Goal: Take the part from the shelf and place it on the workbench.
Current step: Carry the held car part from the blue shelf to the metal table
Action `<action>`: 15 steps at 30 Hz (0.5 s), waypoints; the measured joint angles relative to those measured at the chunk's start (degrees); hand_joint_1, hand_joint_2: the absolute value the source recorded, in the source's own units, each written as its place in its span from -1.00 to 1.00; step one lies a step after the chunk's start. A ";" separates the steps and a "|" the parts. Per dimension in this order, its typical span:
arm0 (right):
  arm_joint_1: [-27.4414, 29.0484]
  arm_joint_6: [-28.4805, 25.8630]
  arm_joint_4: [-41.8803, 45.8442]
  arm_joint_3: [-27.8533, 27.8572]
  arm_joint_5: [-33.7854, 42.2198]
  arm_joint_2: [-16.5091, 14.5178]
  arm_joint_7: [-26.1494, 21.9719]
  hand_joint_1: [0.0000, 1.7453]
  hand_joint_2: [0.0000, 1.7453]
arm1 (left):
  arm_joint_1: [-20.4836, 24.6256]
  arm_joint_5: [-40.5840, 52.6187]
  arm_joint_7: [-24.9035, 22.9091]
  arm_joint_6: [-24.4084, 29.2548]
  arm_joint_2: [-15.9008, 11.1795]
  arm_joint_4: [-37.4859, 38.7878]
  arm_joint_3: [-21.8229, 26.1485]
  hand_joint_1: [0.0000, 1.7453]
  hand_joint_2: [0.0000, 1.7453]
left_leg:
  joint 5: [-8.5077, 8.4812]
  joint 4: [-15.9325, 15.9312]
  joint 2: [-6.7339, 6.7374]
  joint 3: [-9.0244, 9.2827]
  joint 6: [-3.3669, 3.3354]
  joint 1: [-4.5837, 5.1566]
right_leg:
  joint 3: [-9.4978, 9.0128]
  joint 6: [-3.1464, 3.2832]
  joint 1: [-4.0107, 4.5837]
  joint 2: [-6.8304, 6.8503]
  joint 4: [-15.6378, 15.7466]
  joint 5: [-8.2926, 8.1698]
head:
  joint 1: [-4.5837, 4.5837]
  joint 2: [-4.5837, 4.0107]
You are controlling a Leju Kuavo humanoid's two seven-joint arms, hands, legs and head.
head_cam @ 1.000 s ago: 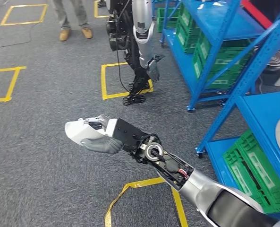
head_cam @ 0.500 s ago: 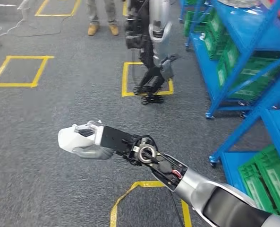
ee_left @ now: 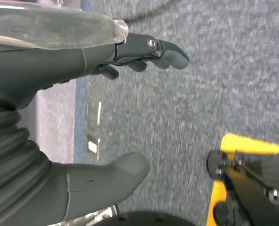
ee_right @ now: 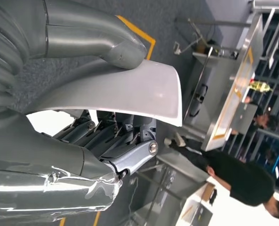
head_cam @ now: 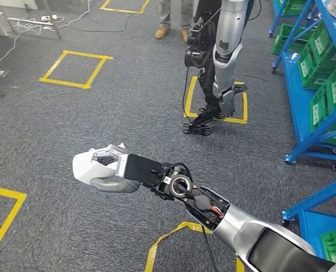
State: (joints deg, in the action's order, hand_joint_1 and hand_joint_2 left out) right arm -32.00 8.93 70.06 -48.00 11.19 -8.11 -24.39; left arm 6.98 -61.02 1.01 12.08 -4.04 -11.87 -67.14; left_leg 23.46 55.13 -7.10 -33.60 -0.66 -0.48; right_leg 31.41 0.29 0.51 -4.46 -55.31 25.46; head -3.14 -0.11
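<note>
Right hand (head_cam: 114, 170), extended toward 10 o'clock over grey carpet (head_cam: 50, 141): thumb and fingers pinch the white part (head_cam: 85, 168) between them. Left hand (ee_left: 77, 117) hangs with fingers spread, holding nothing. Second robot (head_cam: 219, 56) at 1 o'clock; blue shelf (head_cam: 320, 85) at 2 o'clock.

Far half of the white part (head_cam: 85, 166) behind the right hand (head_cam: 110, 170), shelf (head_cam: 315, 85) edge-cropped

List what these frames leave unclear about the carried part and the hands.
- White part: far side hidden by the right hand in the head view; cut short by its thumb in the right wrist view.
- Left hand: fingers apart, holding nothing; floor behind blurred.
</note>
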 joint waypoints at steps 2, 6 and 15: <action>-0.03 0.51 0.05 -0.08 0.30 -0.10 -0.10 0.68 1.00 | -0.21 0.00 -0.01 0.02 -0.07 0.00 0.00 -1.00 1.00 | -0.15 -0.27 -0.78 -0.08 0.50 -0.15 | -0.51 0.10 -0.12 1.14 0.91 -0.29 | -0.28 0.00; -0.05 1.37 0.14 -0.24 1.11 -0.30 -0.36 0.68 1.00 | -0.02 -0.04 -0.01 0.04 -0.15 0.02 0.00 -1.00 1.00 | 4.95 8.37 5.15 -4.42 1.55 0.11 | -1.62 0.37 -0.57 4.14 3.02 -1.12 | 1.09 0.00; 0.32 2.08 0.17 -0.68 1.07 -0.26 -0.27 0.68 1.00 | 0.10 -0.29 0.03 0.27 -0.14 0.00 0.00 -1.00 1.00 | 0.59 -0.19 10.05 0.42 2.03 -0.57 | -1.44 -1.51 -0.47 9.92 1.27 0.59 | 2.18 0.00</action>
State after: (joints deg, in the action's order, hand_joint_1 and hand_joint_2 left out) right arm -31.69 11.01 70.23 -48.68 12.25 -8.38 -24.67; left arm 7.08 -61.32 1.04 12.35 -4.18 -11.87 -67.14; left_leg 24.05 54.93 2.95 -33.18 1.37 -1.05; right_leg 29.98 -1.22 0.04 5.46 -54.04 26.05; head -0.95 -0.11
